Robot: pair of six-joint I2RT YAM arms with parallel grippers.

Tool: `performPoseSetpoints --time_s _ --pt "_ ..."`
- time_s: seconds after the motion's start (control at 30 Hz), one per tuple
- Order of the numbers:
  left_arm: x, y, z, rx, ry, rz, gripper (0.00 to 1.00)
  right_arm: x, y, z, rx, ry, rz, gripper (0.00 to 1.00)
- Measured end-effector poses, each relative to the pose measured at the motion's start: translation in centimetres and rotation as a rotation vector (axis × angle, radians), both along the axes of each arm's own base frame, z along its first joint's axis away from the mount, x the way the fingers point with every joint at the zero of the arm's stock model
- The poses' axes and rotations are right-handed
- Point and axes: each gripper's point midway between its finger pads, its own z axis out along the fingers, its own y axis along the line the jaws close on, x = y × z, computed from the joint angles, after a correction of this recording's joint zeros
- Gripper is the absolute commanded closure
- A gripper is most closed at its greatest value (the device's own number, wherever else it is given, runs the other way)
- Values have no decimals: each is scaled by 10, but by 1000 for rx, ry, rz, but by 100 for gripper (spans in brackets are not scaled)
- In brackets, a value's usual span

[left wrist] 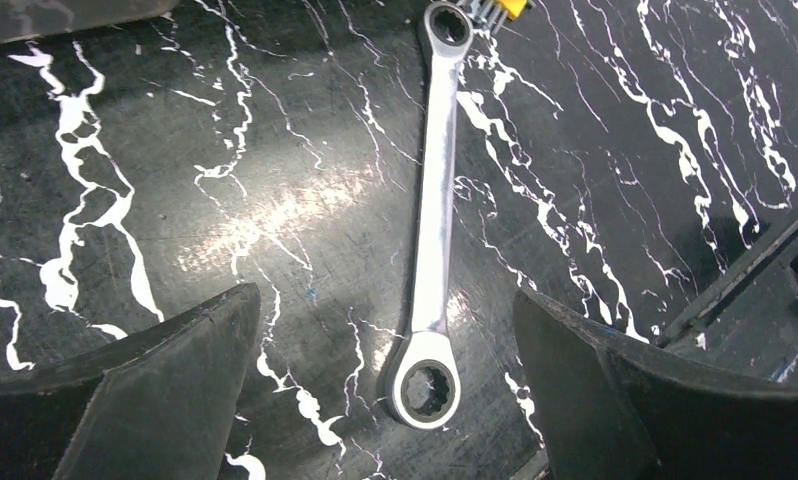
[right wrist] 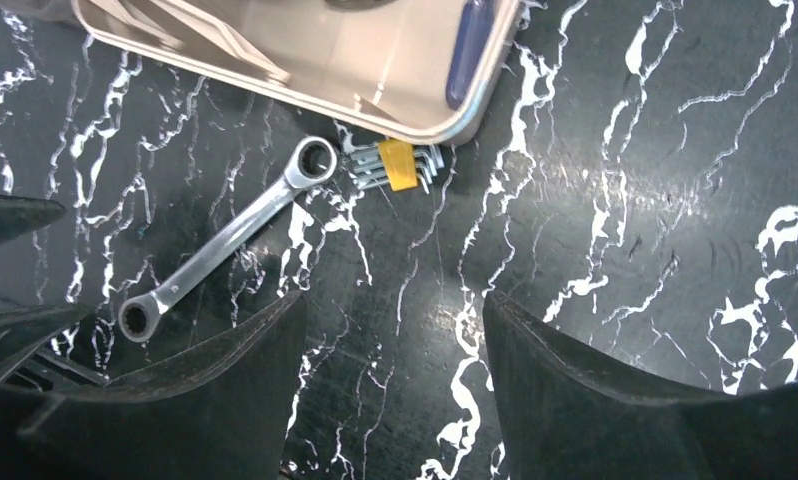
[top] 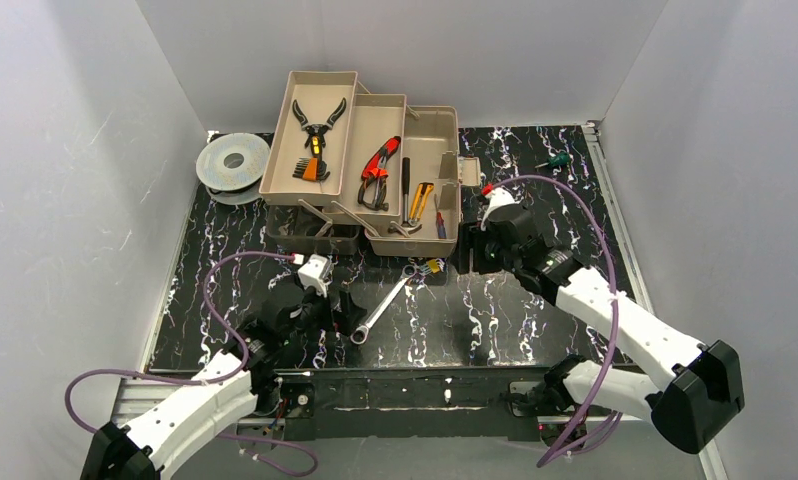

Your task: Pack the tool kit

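Hovering wide-jawed astride the ratcheting wrench (left wrist: 437, 200) on the table (top: 535, 310), just before the open toolbox (top: 435, 135), the left gripper (left wrist: 383, 320) seems lined up to pinch it; right gripper (right wrist: 393, 305) gapes empty nearby.

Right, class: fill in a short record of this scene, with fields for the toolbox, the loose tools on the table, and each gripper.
Toolbox: open and folded out, partly filled
Wrench: flat on the table, outside the toolbox
Hex key set: on the table by the toolbox's corner
Left gripper: open, jaws either side of the wrench's near end
Right gripper: open, holding nothing
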Motion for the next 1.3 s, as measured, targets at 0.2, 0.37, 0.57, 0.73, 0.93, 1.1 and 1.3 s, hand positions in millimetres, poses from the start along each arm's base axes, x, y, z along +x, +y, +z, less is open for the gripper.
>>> performPoseSetpoints --time_s 0.2,0.37,0.57,0.73,0.93,1.1,1.3 --pt "-3 -10 4 60 -15 -22 2 -4 -8 -22 1 3 -34 29" --pt "-10 -28 6 157 -35 -65 2 -1 -10 -31 2 -12 -53 31" --pt "-14 -41 3 236 -44 -96 2 0 -15 -54 6 -56 -62 32" --pt "-15 -41 -7 276 -29 -97 2 -1 -18 -71 13 -92 -57 34" --pt "-11 -41 -11 275 -18 -60 2 4 -15 -71 40 -129 -57 34" --pt "-8 -42 -16 273 0 -24 2 8 -11 -64 64 -160 -57 34" --pt "-9 -32 -52 408 89 -3 4 10 -10 -61 71 -173 -57 34"
